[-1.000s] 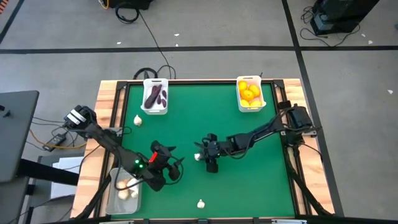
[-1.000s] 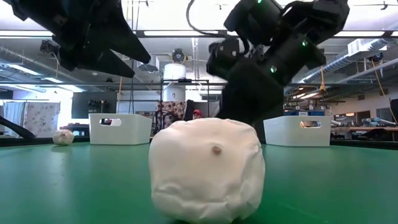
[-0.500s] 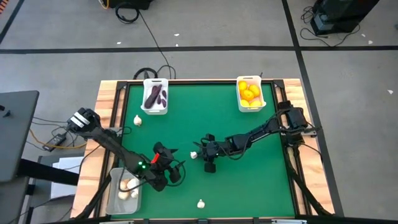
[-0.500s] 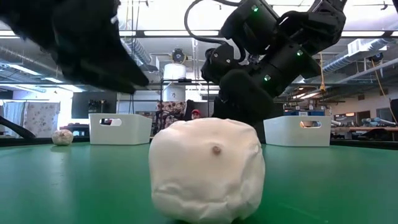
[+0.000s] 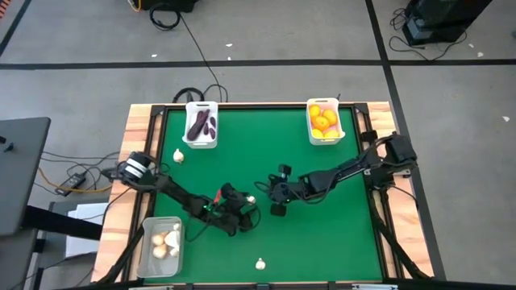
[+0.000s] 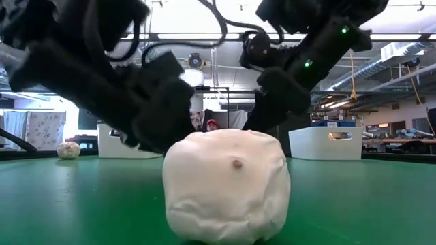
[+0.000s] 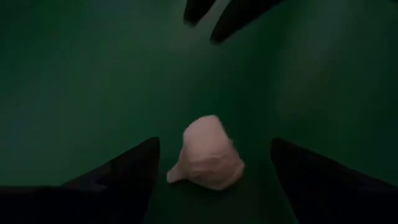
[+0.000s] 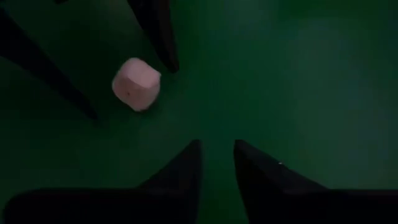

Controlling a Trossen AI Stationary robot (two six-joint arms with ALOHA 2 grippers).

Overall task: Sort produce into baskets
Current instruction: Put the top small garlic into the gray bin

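A whitish garlic bulb [image 5: 251,199] lies on the green mat near the table's middle. My left gripper [image 5: 244,206] is open, and its two fingers stand on either side of the bulb [image 7: 205,162] without touching it. My right gripper [image 5: 270,193] is just to the bulb's right, empty, with only a narrow gap between its fingertips [image 8: 217,146]. The clear bin [image 5: 145,256] at the near left holds several garlic bulbs. One white bin [image 5: 190,113] holds dark eggplants. The other white bin [image 5: 339,125] holds yellow and orange citrus.
A loose garlic bulb [image 5: 260,263] lies at the near edge and fills the foreground of the low view [image 6: 225,184]. Another bulb [image 5: 178,155] lies at the far left. The two arms' grippers stand close together at mid-table. There is bare mat to the right.
My left gripper has swung from over the mat, right of the clear bin, toward the table's right and come down around the garlic bulb at mid-table. My right gripper has drawn back a little toward the right, away from that bulb.
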